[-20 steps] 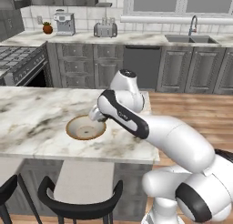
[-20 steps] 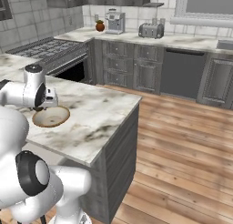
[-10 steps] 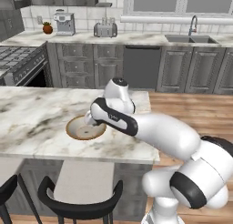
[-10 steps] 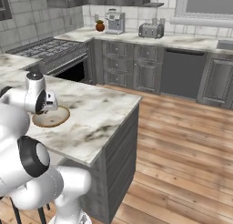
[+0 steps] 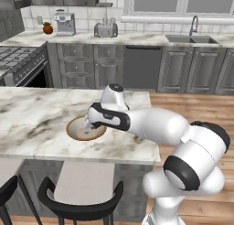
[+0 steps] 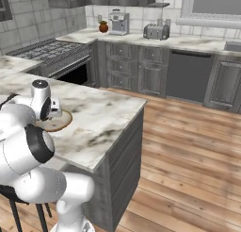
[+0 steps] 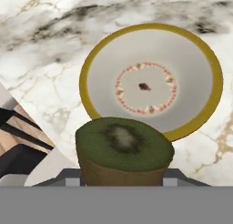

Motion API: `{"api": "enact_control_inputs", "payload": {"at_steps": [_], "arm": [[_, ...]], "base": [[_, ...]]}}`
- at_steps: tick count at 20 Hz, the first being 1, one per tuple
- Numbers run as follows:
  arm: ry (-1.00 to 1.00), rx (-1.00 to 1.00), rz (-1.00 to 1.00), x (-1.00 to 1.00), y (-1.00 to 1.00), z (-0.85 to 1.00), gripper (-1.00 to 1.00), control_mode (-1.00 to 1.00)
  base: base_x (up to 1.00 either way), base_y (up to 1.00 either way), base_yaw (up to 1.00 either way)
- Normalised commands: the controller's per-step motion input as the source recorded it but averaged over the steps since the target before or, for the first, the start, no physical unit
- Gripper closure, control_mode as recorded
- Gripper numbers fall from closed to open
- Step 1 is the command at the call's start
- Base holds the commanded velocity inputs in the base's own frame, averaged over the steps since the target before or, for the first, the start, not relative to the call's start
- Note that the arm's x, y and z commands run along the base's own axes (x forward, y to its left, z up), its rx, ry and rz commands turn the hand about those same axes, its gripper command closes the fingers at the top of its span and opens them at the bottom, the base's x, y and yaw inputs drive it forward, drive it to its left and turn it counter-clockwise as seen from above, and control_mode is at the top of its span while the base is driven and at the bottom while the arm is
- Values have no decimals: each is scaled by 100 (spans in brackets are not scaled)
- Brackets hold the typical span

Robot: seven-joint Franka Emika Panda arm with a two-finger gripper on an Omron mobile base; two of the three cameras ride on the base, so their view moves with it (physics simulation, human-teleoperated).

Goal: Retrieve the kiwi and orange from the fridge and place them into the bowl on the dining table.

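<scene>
The kiwi [image 7: 124,150] sits clamped between the jaws of the gripper [image 7: 124,175], its dark green-brown cut face turned toward the hand camera, and it hangs just above the near rim of the bowl [image 7: 93,68]. The bowl rests on the marbled desk [image 5: 32,123], its tan rim ringing a pale grey inside with a small ring of red-and-white marks around a dark centre dot; nothing lies in it. From the left base view the gripper [image 5: 89,123] hovers over the right side of the bowl [image 5: 75,130], with the white arm [image 5: 151,125] reaching in from the right. From the right base view the bowl [image 6: 59,122] lies partly behind the wrist, well back from the desk's [image 6: 103,118] corner edge. Black stools [image 5: 80,206] stand below the desk's near side.
</scene>
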Motion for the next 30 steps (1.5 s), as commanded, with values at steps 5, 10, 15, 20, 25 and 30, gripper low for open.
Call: {"api": "enact_control_inputs", "payload": {"at_steps": [5,10,15,20,25,30], "arm": [[0,0,0,28,2,-29,100,-100],[0,0,0,27,9,-22,100,-100],[0,0,0,32,16,-22,100,-100],[0,0,0,30,17,-19,100,-100],[0,0,0,28,15,-21,100,-100],[0,0,0,30,14,-24,100,-100]], "base": [[0,0,0],[0,0,0],[0,0,0],[0,0,0],[0,0,0],[0,0,0]]}}
